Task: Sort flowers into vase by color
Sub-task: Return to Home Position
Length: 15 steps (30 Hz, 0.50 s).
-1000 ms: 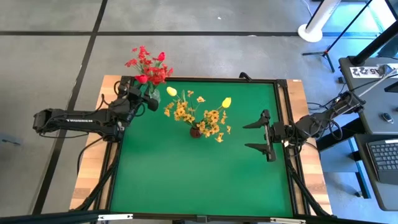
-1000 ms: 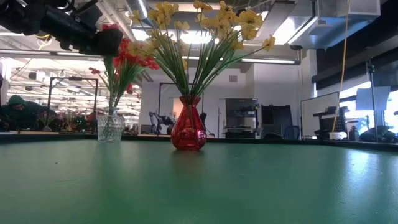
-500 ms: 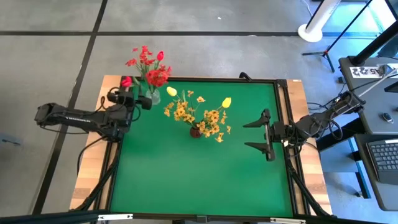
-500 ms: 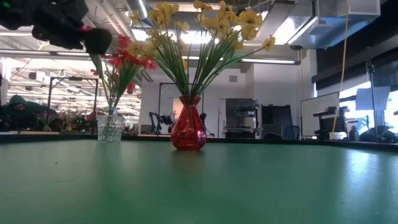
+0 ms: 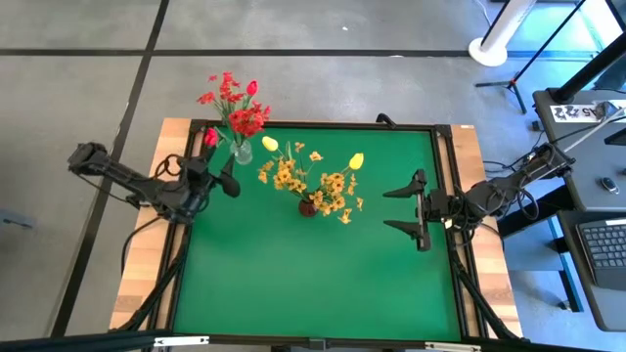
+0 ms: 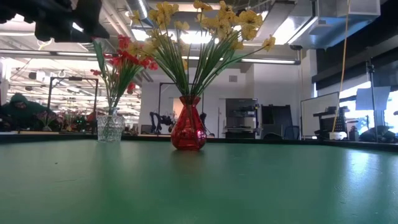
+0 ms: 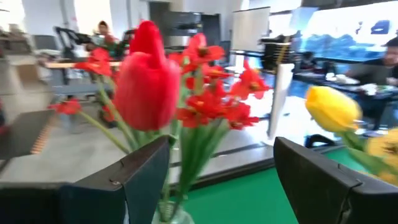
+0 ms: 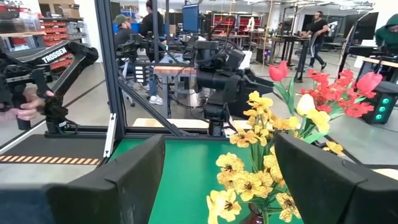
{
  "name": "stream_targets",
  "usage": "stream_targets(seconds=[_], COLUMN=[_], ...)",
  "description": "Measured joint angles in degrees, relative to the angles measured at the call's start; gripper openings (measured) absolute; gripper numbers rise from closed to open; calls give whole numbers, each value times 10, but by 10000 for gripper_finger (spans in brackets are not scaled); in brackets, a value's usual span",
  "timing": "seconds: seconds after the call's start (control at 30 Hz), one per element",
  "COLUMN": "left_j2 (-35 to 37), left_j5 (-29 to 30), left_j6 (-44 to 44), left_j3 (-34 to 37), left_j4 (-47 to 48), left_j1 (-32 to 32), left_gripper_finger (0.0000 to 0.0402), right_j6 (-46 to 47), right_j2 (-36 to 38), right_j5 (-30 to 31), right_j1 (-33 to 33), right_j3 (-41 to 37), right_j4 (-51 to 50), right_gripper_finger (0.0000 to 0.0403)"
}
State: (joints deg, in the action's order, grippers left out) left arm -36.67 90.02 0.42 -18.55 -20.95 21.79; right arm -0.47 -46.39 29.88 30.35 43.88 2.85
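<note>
— the flowers (image 5: 323, 181) are all up in vases now, far as i can see. the left gripper (image 7: 217, 186) has its jaws spread wide with nothing between them, and the red tulip (image 7: 144, 84) stands just past one fingertip, the other red flowers (image 7: 211, 109) right behind it.

— wasn't that gripper on top of them a second ago?

— it was, hanging over the clear vase (image 6: 110, 127). since then it has slid back off the blooms and the arm is folding toward its own edge of the table (image 5: 313, 284). the tulip stayed in the vase, so it let go cleanly.

— and the yellow ones?

— the yellow flowers (image 6: 199, 25) sit in the red vase (image 6: 188, 132), off to one side of the left jaws and well out ahead of the right gripper (image 5: 403, 209). that one gapes wide too, empty, and hasn't budged.

— so what's left?

— no sorting, i'd say. just the left arm getting home without snagging that tulip, which leans out its way.
</note>
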Motion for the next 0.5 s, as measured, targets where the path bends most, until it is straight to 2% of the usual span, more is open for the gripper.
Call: stream_targets(seconds=[0.37,0.43,0.5], left_j2=[0,0,0], left_j5=[-4,-31,-90], left_j6=[-55,-74,-101], left_j3=[0,0,0], left_j4=[8,16,32], left_j1=[84,107,131], left_gripper_finger=[283,283,283], right_j6=[2,2,1], right_j2=[0,0,0], right_j5=[-10,-20,-29], right_j1=[0,0,0], right_j3=[0,0,0], right_j4=[-2,-9,-21], right_gripper_finger=[301,301,301])
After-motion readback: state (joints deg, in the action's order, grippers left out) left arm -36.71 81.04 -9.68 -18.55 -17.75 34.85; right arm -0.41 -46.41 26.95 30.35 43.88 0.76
